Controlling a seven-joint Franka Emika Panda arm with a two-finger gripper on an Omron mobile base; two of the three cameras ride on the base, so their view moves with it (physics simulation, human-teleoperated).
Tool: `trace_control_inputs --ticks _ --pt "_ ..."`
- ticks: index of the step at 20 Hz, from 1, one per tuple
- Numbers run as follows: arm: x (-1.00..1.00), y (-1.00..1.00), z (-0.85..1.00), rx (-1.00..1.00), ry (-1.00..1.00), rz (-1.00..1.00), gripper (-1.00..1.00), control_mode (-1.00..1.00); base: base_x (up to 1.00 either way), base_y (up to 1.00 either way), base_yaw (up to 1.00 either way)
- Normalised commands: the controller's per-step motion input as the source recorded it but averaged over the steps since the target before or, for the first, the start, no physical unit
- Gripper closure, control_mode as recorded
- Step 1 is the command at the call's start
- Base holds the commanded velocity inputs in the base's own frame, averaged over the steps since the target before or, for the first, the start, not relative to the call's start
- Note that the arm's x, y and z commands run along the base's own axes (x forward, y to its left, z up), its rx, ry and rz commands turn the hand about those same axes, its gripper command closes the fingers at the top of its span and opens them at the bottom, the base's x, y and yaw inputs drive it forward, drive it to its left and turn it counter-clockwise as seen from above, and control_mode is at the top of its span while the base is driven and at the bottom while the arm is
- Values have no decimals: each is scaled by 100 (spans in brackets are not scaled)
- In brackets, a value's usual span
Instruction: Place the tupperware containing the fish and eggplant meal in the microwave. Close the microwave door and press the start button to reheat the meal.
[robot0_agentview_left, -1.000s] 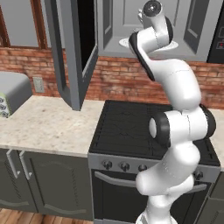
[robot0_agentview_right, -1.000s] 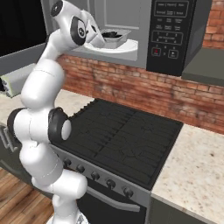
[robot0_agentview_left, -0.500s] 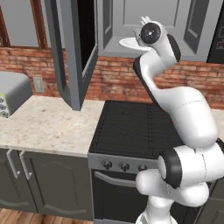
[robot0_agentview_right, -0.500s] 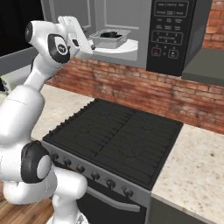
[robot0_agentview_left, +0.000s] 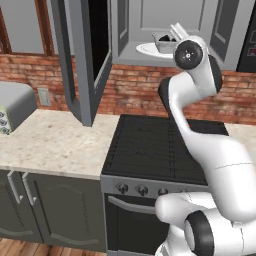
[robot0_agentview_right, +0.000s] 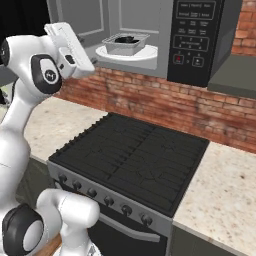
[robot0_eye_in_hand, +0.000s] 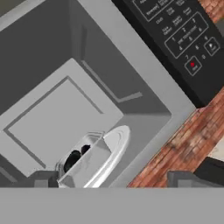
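The microwave (robot0_agentview_right: 165, 55) hangs above the stove with its door (robot0_agentview_left: 82, 60) swung wide open to the left. Inside, the pale grey tupperware (robot0_agentview_right: 125, 43) (robot0_agentview_left: 165, 42) (robot0_eye_in_hand: 85, 164) rests on the white turntable plate (robot0_agentview_right: 145, 54), and dark pieces of the fish and eggplant meal (robot0_eye_in_hand: 74, 158) show in it. My gripper (robot0_eye_in_hand: 116, 181) (robot0_agentview_left: 177, 31) is open, outside the cavity's front and apart from the tupperware, with nothing between its fingertips (robot0_eye_in_hand: 43, 179). The black button panel (robot0_agentview_right: 197, 35) is on the microwave's right.
A black stove (robot0_agentview_left: 160, 145) with knobs lies below the microwave. Speckled counters run to its left (robot0_agentview_left: 50, 145) and right (robot0_agentview_right: 220, 200). A toaster (robot0_agentview_left: 12, 107) sits at the far left. The open door juts out over the left counter.
The gripper let go of the tupperware on the turntable plate, opened wide and drew back out of the microwave. The arm swung back with it.
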Motion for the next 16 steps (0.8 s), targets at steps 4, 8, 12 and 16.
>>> trace_control_inputs --ticks 4,8,12,16 --pt "-85 35 9 -29 8 20 -100 -100 0 0 0" --pt "-96 25 0 -40 8 23 -100 -100 0 0 0" --pt "-81 43 2 -49 11 25 -100 -100 0 0 0" --pt "-59 70 12 -57 13 21 -100 -100 0 0 0"
